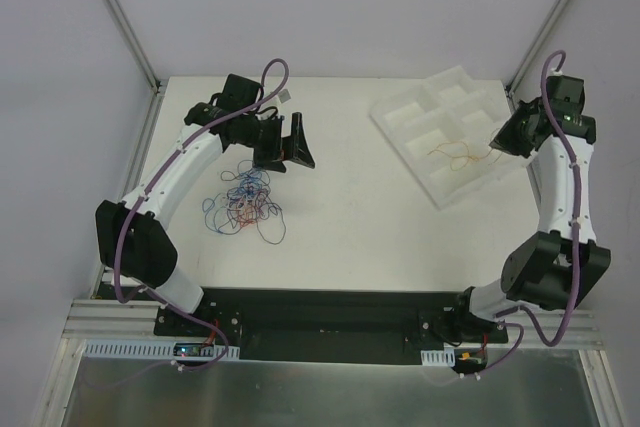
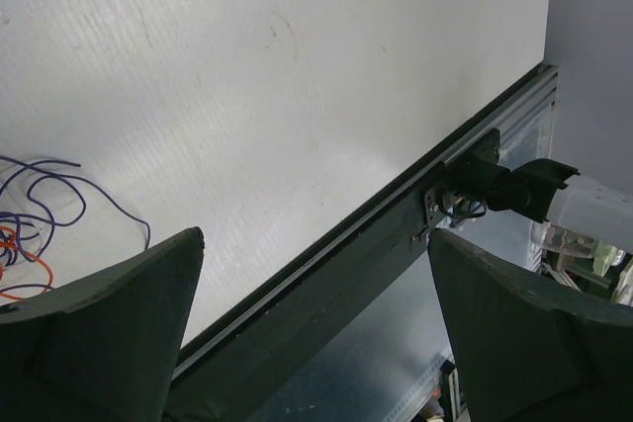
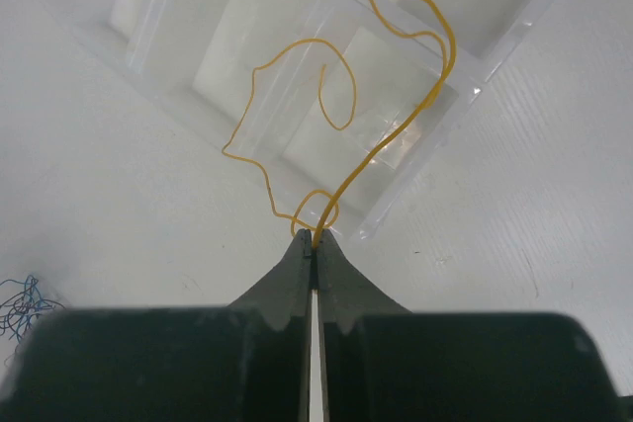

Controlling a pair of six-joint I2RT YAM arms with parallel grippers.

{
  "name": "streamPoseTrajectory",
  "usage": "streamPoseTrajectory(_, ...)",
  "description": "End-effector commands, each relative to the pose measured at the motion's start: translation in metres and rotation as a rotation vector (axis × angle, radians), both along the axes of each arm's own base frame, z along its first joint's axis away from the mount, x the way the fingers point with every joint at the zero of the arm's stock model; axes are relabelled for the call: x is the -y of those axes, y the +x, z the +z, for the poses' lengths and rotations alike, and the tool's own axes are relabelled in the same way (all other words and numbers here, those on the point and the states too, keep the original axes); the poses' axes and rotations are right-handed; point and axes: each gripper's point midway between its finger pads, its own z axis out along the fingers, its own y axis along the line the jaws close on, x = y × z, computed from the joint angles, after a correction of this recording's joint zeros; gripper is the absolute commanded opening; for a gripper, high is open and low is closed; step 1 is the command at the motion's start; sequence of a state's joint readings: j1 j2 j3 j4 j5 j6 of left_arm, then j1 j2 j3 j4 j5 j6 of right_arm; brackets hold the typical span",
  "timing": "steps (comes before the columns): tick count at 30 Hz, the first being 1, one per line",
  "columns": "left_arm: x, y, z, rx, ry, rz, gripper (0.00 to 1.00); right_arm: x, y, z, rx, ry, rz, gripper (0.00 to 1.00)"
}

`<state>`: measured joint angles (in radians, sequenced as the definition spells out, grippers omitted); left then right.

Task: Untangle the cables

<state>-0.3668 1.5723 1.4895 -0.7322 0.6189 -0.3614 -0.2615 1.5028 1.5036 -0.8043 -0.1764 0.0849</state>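
A tangle of thin blue, red and black cables (image 1: 245, 202) lies on the white table left of centre. My left gripper (image 1: 290, 142) hangs just beyond and right of it, open and holding nothing. In the left wrist view the left gripper (image 2: 315, 236) is spread wide, with blue and orange cables (image 2: 40, 214) at the left edge. My right gripper (image 1: 497, 144) is over the white compartment tray (image 1: 400, 112), shut on one orange-yellow cable (image 1: 455, 155). In the right wrist view the right gripper (image 3: 316, 239) pinches the orange-yellow cable (image 3: 372, 153), which curls over the tray (image 3: 227, 37). The tangle (image 3: 22, 303) shows at lower left.
A black rail (image 1: 320, 307) runs along the table's near edge between the arm bases and also shows as the rail (image 2: 346, 254) in the left wrist view. Metal frame posts (image 1: 120, 12) stand at the back corners, with walls beyond them.
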Motion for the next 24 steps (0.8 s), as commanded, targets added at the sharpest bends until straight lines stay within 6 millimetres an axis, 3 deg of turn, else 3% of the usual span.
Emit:
streamPoseTrajectory(1, 0.0, -0.008, 0.017, 0.014, -0.017, 0.024, 0.95, 0.015, -0.027, 0.045, 0.069, -0.137, -0.021, 0.0)
streamPoseTrajectory(8, -0.004, -0.016, 0.006, -0.022, -0.002, 0.042, 0.95, 0.011, -0.044, 0.036, 0.062, -0.143, -0.006, 0.0)
streamPoseTrajectory(12, -0.003, -0.018, 0.007, -0.022, -0.007, 0.035, 0.95, 0.01, -0.036, 0.021, 0.032, -0.127, 0.003, 0.0)
streamPoseTrajectory(17, -0.006, -0.018, 0.009, 0.009, 0.005, 0.03, 0.95, 0.022, -0.04, 0.044, 0.047, -0.202, -0.015, 0.01)
streamPoseTrajectory(24, -0.003, -0.016, 0.002, -0.014, 0.002, 0.009, 0.95, 0.023, -0.051, 0.06, 0.069, -0.228, -0.03, 0.0)
